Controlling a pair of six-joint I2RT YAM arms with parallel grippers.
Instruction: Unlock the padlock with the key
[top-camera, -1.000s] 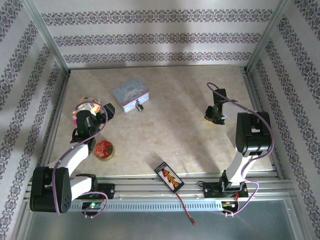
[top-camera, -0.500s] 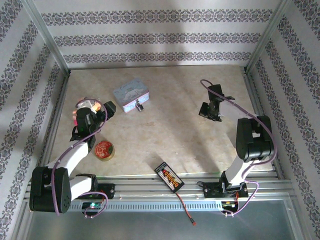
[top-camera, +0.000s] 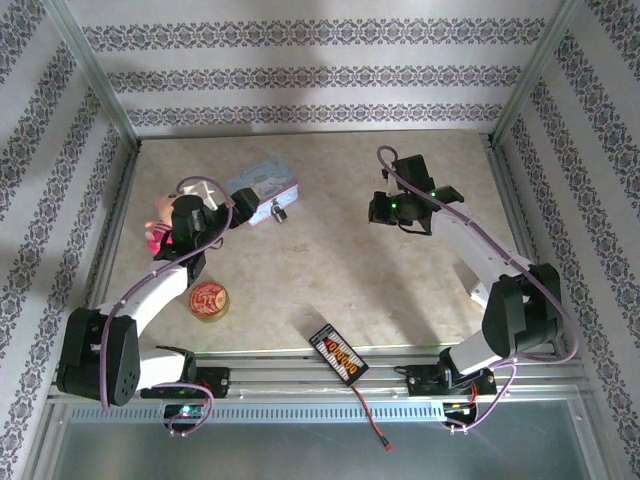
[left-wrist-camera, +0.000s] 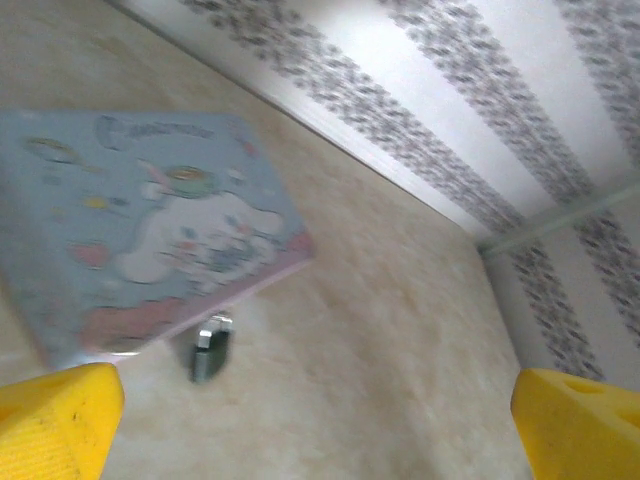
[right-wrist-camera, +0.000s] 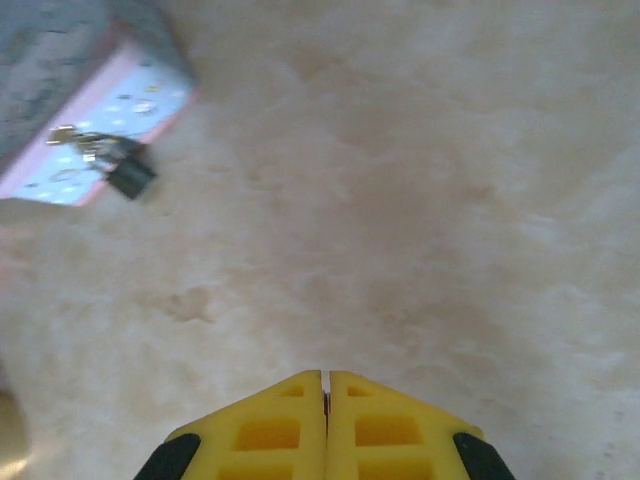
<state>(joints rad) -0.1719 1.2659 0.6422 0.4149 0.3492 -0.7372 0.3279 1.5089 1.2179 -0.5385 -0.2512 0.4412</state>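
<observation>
The right claw (right-wrist-camera: 327, 400) is sitting clenched, its yellow fingertips (right-wrist-camera: 270, 430) pressing flat together. Whether a key is pinched between them I cannot tell. It is hovering over bare table (right-wrist-camera: 450, 200) and pointing toward the padlock (right-wrist-camera: 130, 175), which is lying well apart from it. The padlock's dark body is resting on the table just beside the tin (right-wrist-camera: 60, 90). Its silver shackle seems to be hooking into the clasp on the tin's pink front edge.

The left claw (left-wrist-camera: 315, 420) is standing released and grasping nothing, with its fingers (left-wrist-camera: 50, 425) spread wide. Between them its wrist camera is looking down at the tin's corner and at the padlock dangling below it. From above, this claw is hovering just beside the tin's left end.

The step in hand looks like closing in on the lock from both sides, with neither claw touching it yet. To do it well, the left claw should be pinning the dark body before anything is pushed at it, because so light a lock, hanging loose by its shackle, will likely be swinging or skidding away under the first nudge. It should grip the sides and leave the keyhole end clear. Which way the keyhole is facing I cannot tell, so the right claw should be coming in low and slow. It should be lining up along the body's long axis and turning only once it is fully seated.
</observation>
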